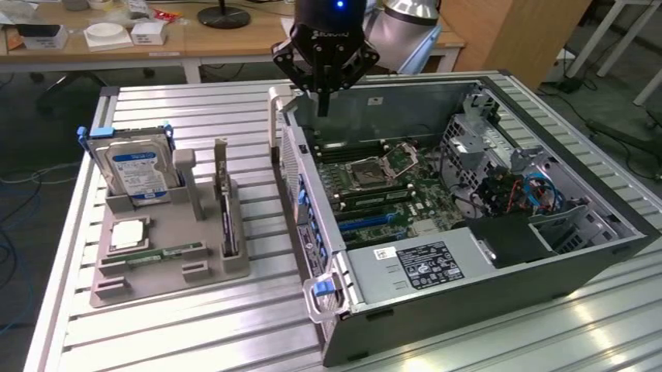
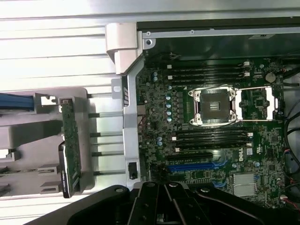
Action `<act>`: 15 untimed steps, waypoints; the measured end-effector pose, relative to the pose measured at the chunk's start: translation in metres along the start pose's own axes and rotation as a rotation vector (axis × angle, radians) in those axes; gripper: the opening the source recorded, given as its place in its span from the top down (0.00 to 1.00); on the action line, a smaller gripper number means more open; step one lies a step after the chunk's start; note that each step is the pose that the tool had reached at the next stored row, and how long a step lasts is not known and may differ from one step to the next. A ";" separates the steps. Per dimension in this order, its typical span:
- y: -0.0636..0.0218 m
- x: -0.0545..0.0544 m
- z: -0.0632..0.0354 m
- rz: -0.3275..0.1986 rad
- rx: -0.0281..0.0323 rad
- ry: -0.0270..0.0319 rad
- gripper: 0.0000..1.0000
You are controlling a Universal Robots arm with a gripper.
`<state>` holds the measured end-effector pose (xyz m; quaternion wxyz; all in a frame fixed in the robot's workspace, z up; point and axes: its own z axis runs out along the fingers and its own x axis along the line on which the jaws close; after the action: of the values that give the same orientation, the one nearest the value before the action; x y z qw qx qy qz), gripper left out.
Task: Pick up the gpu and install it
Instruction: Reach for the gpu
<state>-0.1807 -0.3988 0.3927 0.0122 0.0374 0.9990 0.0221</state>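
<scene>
Gripper (image 1: 322, 107) pointed straight down from the arm, poised above the far rim of the open computer case (image 1: 497, 271), near the corner on the exterior view's left. Fingers pinched tight together, nothing between them.

Below, inside the case: motherboard (image 1: 398, 198) with an open CPU socket (image 1: 374, 168), black memory slots on either side of it, and a blue expansion slot (image 1: 367, 221) toward the case's near end. White-labelled power supply (image 1: 419, 265) at that near end.

Outside the case, to the exterior view's left of it: grey holder (image 1: 166, 275) on the slatted aluminium table (image 1: 186, 108). Standing on edge in the holder's slot closest to the case: gpu (image 1: 225, 217), upright, well apart from the gripper, with the case's side wall between it and the motherboard. Farther from the case on the same holder: hard drive (image 1: 135, 167) upright, memory stick (image 1: 166, 253) standing on its long edge.
</scene>
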 end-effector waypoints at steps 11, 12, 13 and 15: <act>-0.0016 0.021 -0.0005 0.000 0.0001 0.0000 0.90; -0.0017 0.023 -0.0005 0.000 0.0002 0.0000 0.90; -0.0018 0.024 -0.0005 0.000 0.0001 0.0000 0.90; -0.0021 0.028 -0.0006 0.000 0.0000 -0.0001 0.90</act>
<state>-0.2086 -0.3989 0.3925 0.0123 0.0374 0.9990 0.0221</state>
